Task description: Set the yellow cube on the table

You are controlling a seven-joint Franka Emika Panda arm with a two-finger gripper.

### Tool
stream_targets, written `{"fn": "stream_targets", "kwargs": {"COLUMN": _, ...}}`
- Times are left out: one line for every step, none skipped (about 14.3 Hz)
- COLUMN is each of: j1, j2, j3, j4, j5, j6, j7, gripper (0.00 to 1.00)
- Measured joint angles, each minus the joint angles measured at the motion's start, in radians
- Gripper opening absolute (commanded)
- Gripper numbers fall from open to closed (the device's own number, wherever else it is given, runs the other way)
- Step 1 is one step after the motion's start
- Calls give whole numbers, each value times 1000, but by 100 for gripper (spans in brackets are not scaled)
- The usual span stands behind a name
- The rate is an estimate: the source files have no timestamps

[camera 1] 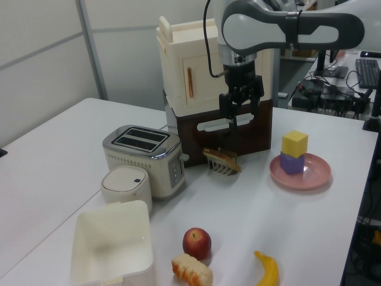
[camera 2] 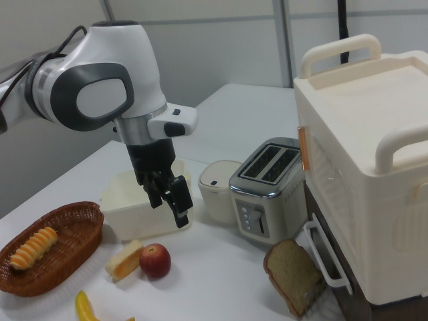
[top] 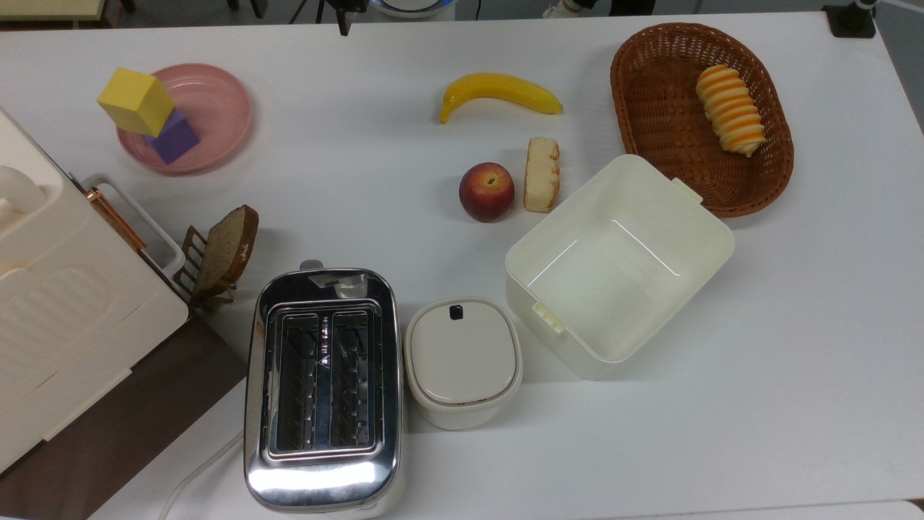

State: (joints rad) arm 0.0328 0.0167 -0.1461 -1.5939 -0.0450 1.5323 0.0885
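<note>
None of the job is done yet, as we see it: the yellow cube (top: 136, 100) sits on the purple cube (top: 173, 136) in the pink plate (top: 216, 101), off the table (top: 361, 144), and our gripper (camera 1: 239, 108) hangs empty, fingers apart, well away.

No legible text or labels

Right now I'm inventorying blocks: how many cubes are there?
2: the yellow cube sits atop the purple cube, both on the pink plate. None seems hidden.
</note>
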Motion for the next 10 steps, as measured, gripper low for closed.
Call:
{"fn": "stream_targets", "kwargs": {"j1": 1, "j2": 1, "j3": 1, "j4": 0, "j5": 0, "j6": -3, "j7": 0, "gripper": 100}}
{"fn": "stream_targets", "kwargs": {"j1": 2, "j2": 2, "j3": 1, "j4": 0, "j5": 0, "j6": -3, "j7": 0, "gripper": 100}}
{"fn": "stream_targets", "kwargs": {"j1": 2, "j2": 3, "j3": 1, "j4": 0, "j5": 0, "j6": -3, "j7": 0, "gripper": 100}}
{"fn": "stream_targets", "kwargs": {"j1": 3, "j2": 3, "j3": 1, "j4": 0, "j5": 0, "j6": -4, "j7": 0, "gripper": 100}}
{"fn": "stream_targets", "kwargs": {"j1": 3, "j2": 3, "j3": 2, "j4": 0, "j5": 0, "j6": -5, "j7": 0, "gripper": 100}}
{"fn": "stream_targets", "kwargs": {"j1": 5, "j2": 3, "j3": 3, "j4": 0, "j5": 0, "j6": -7, "j7": 0, "gripper": 100}}
{"fn": "stream_targets", "kwargs": {"j1": 5, "j2": 3, "j3": 3, "j4": 0, "j5": 0, "j6": -9, "j7": 0, "gripper": 100}}
{"fn": "stream_targets", "kwargs": {"j1": 1, "j2": 3, "j3": 2, "j4": 0, "j5": 0, "j6": -9, "j7": 0, "gripper": 100}}
{"fn": "stream_targets", "kwargs": {"j1": -5, "j2": 3, "j3": 1, "j4": 0, "j5": 0, "j6": -3, "j7": 0, "gripper": 100}}
{"fn": "stream_targets", "kwargs": {"j1": -16, "j2": 4, "j3": -1, "j4": 0, "j5": 0, "j6": 19, "j7": 0, "gripper": 100}}
